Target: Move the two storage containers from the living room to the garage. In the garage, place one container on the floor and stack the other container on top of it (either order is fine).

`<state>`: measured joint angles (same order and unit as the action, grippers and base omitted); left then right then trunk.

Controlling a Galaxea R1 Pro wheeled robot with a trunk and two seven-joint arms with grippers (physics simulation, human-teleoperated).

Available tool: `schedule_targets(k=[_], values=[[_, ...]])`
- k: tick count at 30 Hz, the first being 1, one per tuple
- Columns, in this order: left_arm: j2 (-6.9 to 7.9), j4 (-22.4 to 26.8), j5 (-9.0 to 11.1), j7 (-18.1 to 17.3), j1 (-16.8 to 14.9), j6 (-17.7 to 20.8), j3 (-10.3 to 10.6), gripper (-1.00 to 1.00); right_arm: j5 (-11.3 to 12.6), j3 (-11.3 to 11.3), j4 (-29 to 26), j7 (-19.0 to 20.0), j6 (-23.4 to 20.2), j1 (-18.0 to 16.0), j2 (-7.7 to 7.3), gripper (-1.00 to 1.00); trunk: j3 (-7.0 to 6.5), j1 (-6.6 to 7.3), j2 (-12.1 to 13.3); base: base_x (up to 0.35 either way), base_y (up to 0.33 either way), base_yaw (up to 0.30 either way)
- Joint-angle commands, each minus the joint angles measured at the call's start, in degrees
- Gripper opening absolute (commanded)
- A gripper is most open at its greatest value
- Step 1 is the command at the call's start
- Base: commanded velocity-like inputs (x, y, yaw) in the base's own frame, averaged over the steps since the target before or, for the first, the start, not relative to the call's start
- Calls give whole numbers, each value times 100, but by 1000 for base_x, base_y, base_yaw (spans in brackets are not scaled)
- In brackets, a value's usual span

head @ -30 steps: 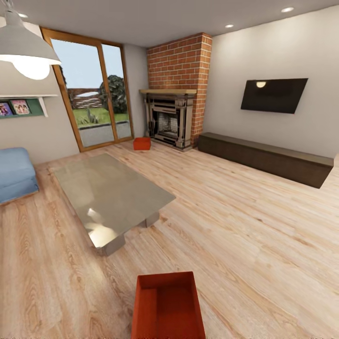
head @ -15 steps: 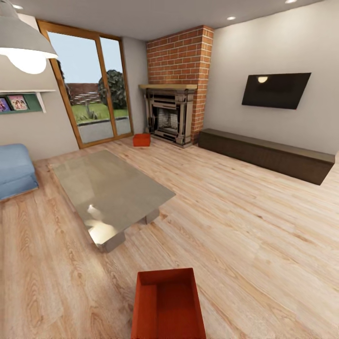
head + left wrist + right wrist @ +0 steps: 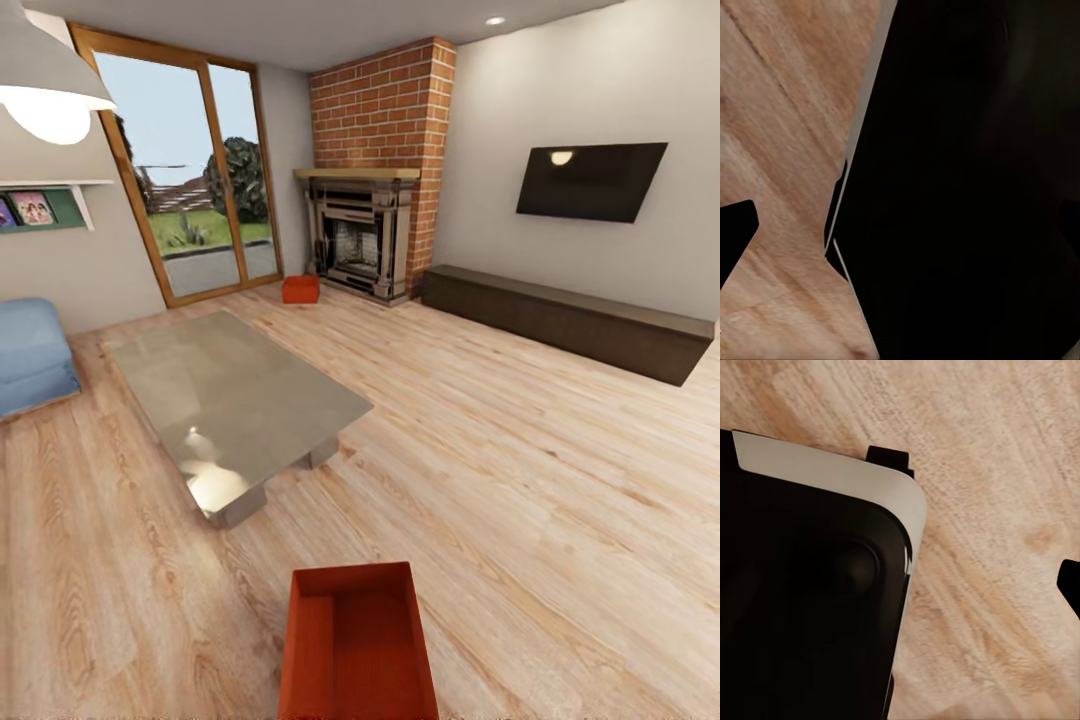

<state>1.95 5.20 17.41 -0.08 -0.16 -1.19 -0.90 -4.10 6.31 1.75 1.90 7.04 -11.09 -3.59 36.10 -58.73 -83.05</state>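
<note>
Near storage container (image 3: 357, 645) sits on the light wood-plank floor (image 3: 520, 480) at the bottom middle of the head view, open side up, empty. Long axis runs away from the camera toward the far wall; far short wall faces the low table. Near end cut off by the frame edge.

Second storage container (image 3: 300, 289) well apart from the first, on the planks at the far end of the room, between the glass doors (image 3: 190, 175) and the brick fireplace (image 3: 365, 235), just in front of the hearth. Too small to read its axis.

Grey glass-topped low table (image 3: 230, 400) lies between the two containers, set at an angle, reflecting the lamp. Blue sofa (image 3: 35, 355) at left edge. Dark low cabinet (image 3: 570, 322) along the right wall under a wall-mounted screen (image 3: 590, 180). Pendant lamp (image 3: 45, 85) upper left.

Wrist views: dark robot body over wood planks, blurred. Cannot tell whether either gripper's fingers are apart or together.
</note>
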Motion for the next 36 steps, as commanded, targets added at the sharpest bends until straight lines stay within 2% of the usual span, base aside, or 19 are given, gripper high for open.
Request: schedule_targets(k=[1,36], values=[[-1,-1,21,-1,-2,-12,-6,100,-39,20,19,4,34,-8,-1,100,14,0,-2,0,0,0],[5,-1,21,-1,-2,-12,-6,100,-39,20,19,4,34,-8,-1,100,342,0,-2,0,0,0]])
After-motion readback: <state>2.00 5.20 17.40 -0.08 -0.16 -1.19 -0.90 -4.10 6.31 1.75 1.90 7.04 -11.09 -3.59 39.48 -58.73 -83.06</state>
